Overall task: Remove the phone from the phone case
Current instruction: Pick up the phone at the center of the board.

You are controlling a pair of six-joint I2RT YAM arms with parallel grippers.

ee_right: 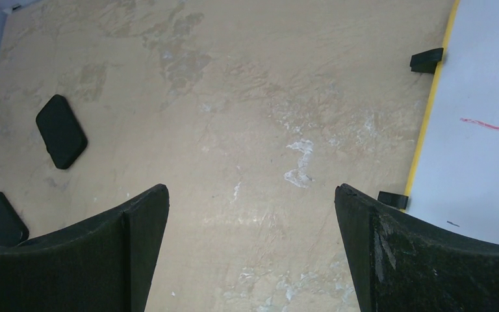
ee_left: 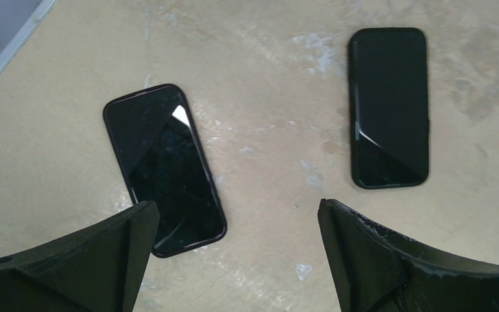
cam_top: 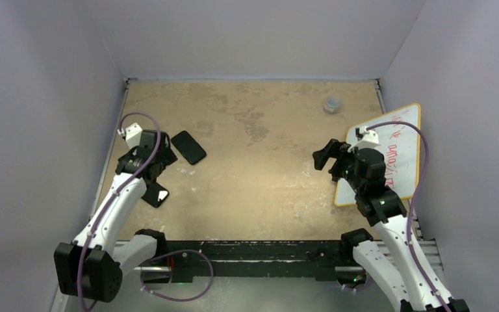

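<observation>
A glossy black phone (ee_left: pixel 164 169) lies flat on the tan table, also visible in the top view (cam_top: pixel 156 194) and the right wrist view (ee_right: pixel 1 219). A second glossy black phone, seemingly in a case (ee_left: pixel 390 107) with a raised rim, lies apart from it, farther back (cam_top: pixel 188 147) (ee_right: pixel 60 130). My left gripper (cam_top: pixel 160 164) (ee_left: pixel 235 205) is open and empty above the table between the two. My right gripper (cam_top: pixel 323 158) (ee_right: pixel 250 190) is open and empty over bare table at the right.
A yellow-edged whiteboard (cam_top: pixel 390 153) (ee_right: pixel 481 117) with red writing lies at the right edge, with black clips (ee_right: pixel 427 60) on its border. A small grey cup (cam_top: pixel 332 104) stands at the back right. Walls enclose the table on three sides.
</observation>
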